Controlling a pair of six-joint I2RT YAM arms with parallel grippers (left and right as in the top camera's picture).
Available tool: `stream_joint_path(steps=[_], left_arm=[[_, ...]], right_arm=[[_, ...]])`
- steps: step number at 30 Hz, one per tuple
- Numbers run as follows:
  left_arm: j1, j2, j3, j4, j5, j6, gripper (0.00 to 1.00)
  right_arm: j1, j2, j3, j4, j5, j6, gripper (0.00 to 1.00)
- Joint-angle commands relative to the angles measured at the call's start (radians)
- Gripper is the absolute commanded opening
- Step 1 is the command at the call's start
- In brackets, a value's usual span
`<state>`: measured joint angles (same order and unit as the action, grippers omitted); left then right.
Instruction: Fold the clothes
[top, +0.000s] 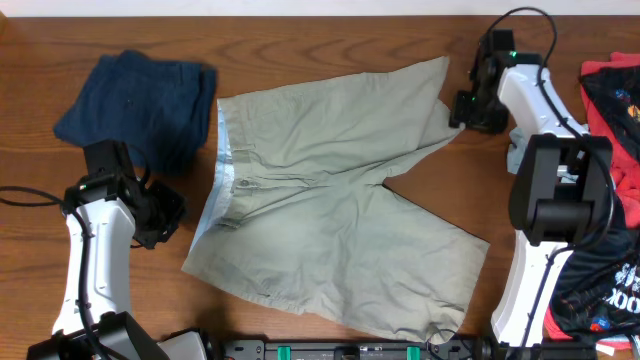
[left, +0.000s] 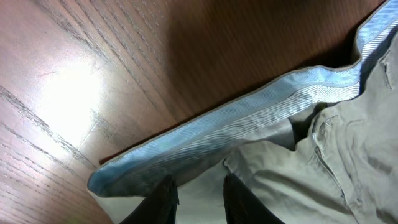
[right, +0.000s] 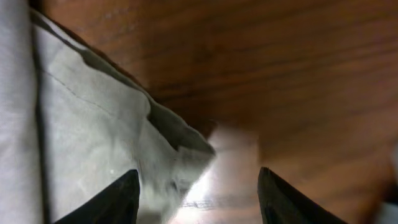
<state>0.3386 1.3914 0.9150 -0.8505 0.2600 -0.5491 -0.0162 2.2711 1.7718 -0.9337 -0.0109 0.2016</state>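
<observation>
Shows khaki shorts (top: 330, 210) spread open and unfolded at the centre of the wooden tabletop (top: 330, 40), waistband (top: 222, 160) toward the left arm and both legs toward the right arm. Reveals, in the left wrist view, the waistband's light-blue lining (left: 249, 118) turned up along its edge.

Places the left tool (top: 160, 215) just beside the waistband, fingers (left: 163, 202) set at a narrow gap held above the cloth with nothing between them. Has not pinched the cloth yet.

Places the right tool (top: 470, 105) at the hem corner (right: 186, 155) of the far leg, fingers (right: 118, 199) spread wide and gripping nothing, the corner lying on the wood between them.

Further out: a navy garment (top: 140, 100) at the far left, near the waistband's upper end, and a red-and-black printed garment (top: 610, 100) at the right edge, beside the right arm.

Probable hazards:
- Closing on the top layer only, so that the lower layer stays behind and the fold skews.
- Missing the thin hem corner altogether, given how flat it lies.
- Lifting one end ahead of the other, dragging the shorts sideways and creasing them.
- Sweeping low on the left and catching the navy garment.
</observation>
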Motion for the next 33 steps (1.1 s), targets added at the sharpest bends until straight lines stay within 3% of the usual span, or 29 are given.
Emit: stream_joint_path(steps=[1,2,3,4,8,15,22,25,26,27,28,33], left_arm=[[0.002,0.0,-0.001,0.003,0.001,0.006,0.27],[0.002,0.0,-0.001,0.003,0.001,0.006,0.27],[0.002,0.0,-0.001,0.003,0.001,0.006,0.28],[0.002,0.0,-0.001,0.003,0.001,0.006,0.28],[0.002,0.0,-0.001,0.003,0.001,0.007,0.28],[0.002,0.0,-0.001,0.003,0.001,0.007,0.28],[0.002,0.0,-0.001,0.003,0.001,0.007,0.28],[0.002,0.0,-0.001,0.006,0.001,0.007,0.28],[0.002,0.0,-0.001,0.007,0.001,0.007,0.29],[0.002,0.0,-0.001,0.006,0.001,0.007,0.29],[0.002,0.0,-0.001,0.007,0.001,0.007,0.33],[0.002,0.0,-0.001,0.006,0.002,0.032,0.55]], right_arm=[[0.018,0.008,-0.05,0.042,-0.034,0.015,0.54],[0.022,0.008,-0.063,0.056,-0.035,0.015,0.37],[0.023,0.008,-0.07,0.058,-0.035,0.016,0.06],[0.023,0.008,-0.071,0.05,-0.036,0.016,0.01],[0.011,-0.026,-0.021,-0.005,-0.047,0.017,0.01],[-0.033,-0.191,0.25,-0.258,-0.045,0.007,0.01],[-0.021,-0.255,0.223,-0.57,0.042,0.011,0.01],[-0.014,-0.255,0.146,-0.632,0.105,0.011,0.08],[-0.014,-0.255,0.119,-0.645,0.121,0.011,0.22],[-0.015,-0.255,0.09,-0.65,0.131,0.011,0.45],[-0.018,-0.255,0.067,-0.657,0.137,0.011,0.6],[-0.037,-0.256,0.031,-0.692,0.142,0.036,0.62]])
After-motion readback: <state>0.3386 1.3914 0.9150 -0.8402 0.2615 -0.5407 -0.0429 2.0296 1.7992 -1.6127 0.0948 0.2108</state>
